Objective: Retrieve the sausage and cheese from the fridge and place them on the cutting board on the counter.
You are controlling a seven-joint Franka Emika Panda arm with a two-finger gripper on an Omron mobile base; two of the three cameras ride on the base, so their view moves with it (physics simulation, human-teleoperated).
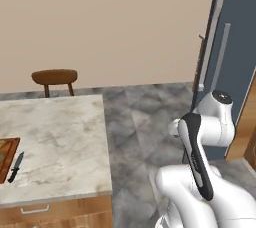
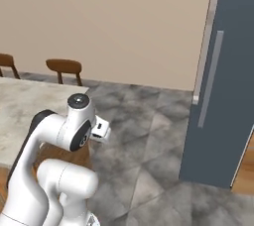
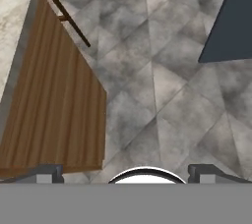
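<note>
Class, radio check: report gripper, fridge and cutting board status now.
Gripper open, empty, over floor. Fridge door open. Cutting board on counter, knife beside it.

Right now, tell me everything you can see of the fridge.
The fridge is a tall, dark slate-grey unit standing on the grey tiled floor by the beige wall. The door facing the robot looks open, with a long, pale grey vertical handle and a lighter strip down its left edge. Nothing touches it; the inside is hidden.

A home kitchen is showing itself: marbled counter (image 1: 60, 137), tall slate fridge (image 2: 228, 71), wooden chair (image 1: 54, 78), tiled floor (image 2: 149, 121).
</note>
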